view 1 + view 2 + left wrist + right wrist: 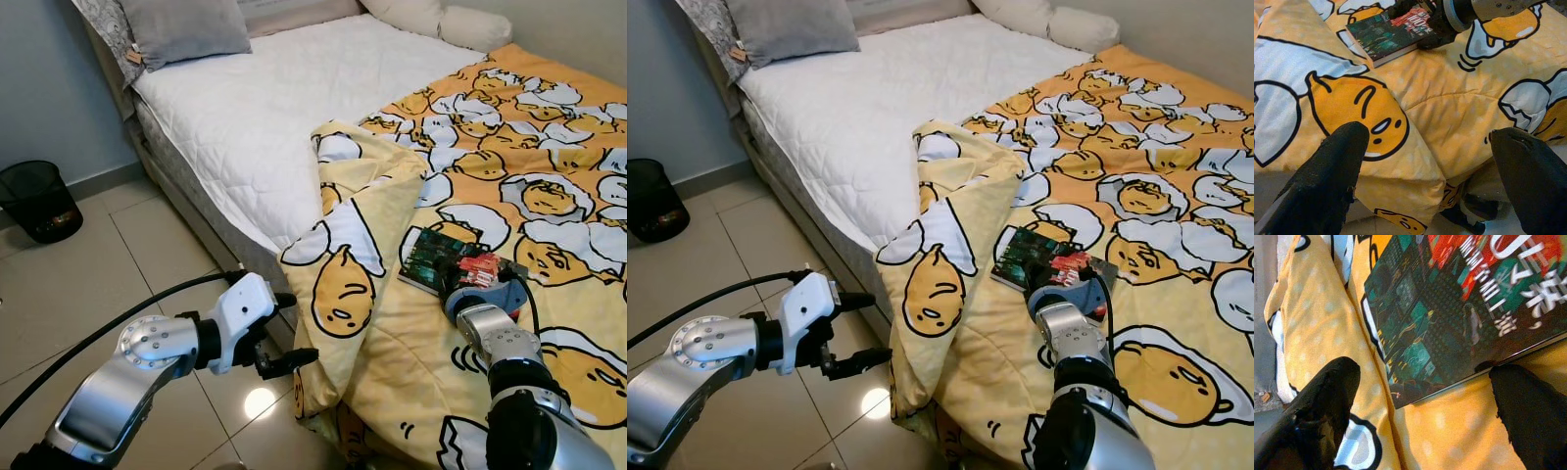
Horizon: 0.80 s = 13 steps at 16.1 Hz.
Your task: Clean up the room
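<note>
On the rumpled quilt (509, 186) a book (431, 257) is approached by the right gripper (1420, 401), fingers spread; the left gripper (284, 333) hangs released; tidying seems barely begun.

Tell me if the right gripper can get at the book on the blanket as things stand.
Probably yes: the right gripper is open right at the book, which lies flat on the blanket with nothing in between.

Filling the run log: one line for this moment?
right gripper: open at book on blanket | left gripper: open, facing blanket's hanging edge | book not lifted
</note>
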### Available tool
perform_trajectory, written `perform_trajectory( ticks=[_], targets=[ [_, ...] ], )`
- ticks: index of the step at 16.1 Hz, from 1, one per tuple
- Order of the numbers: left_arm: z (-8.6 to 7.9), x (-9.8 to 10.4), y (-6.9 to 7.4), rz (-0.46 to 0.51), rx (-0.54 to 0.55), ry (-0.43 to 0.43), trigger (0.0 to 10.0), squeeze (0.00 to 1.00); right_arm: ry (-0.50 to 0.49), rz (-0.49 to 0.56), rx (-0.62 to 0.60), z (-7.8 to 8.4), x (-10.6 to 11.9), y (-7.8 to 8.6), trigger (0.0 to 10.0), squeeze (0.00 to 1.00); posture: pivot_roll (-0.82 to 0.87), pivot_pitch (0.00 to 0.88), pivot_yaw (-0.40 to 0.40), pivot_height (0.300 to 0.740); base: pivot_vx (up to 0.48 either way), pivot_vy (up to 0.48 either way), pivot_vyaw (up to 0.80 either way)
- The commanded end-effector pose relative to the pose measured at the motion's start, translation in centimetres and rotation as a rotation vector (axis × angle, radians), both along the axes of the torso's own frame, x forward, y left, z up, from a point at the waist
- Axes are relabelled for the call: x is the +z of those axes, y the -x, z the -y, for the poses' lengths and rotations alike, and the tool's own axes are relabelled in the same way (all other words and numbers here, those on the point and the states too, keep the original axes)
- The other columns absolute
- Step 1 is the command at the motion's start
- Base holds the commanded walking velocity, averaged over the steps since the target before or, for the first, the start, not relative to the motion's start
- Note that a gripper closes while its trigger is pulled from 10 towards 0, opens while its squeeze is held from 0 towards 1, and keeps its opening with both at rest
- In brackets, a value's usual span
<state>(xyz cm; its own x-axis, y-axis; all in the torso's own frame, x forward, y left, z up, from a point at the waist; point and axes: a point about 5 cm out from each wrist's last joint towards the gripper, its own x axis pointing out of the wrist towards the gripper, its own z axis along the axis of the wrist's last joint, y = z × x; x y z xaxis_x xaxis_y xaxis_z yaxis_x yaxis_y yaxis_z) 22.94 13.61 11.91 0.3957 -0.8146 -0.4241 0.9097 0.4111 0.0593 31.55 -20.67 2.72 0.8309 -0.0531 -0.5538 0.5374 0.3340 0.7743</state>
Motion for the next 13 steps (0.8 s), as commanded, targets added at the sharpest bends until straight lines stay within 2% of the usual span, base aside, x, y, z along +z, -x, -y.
perform_trajectory(
  ticks=[1,8,13],
  targets=[
    [0.4,0.4,0.0,0.007,-0.019,0.004,10.0,0.79,0.013,0.008,-0.017,0.4,0.5,-0.4,10.0,0.0,-0.03,0.0,-0.017,0.74,0.0,0.0,0.0],
    [0.5,0.4,0.1,-0.001,-0.031,0.014,10.0,0.8,0.005,-0.005,-0.067,0.6,-0.5,0.0,10.0,0.0,-0.01,0.0,-0.019,0.74,0.0,0.0,0.0],
    [0.3,0.6,0.8,-0.028,-0.062,0.012,10.0,0.79,0.042,-0.02,-0.111,0.8,-1.3,0.5,10.0,0.0,0.01,0.0,0.004,0.74,0.0,0.0,0.0]
  ],
)
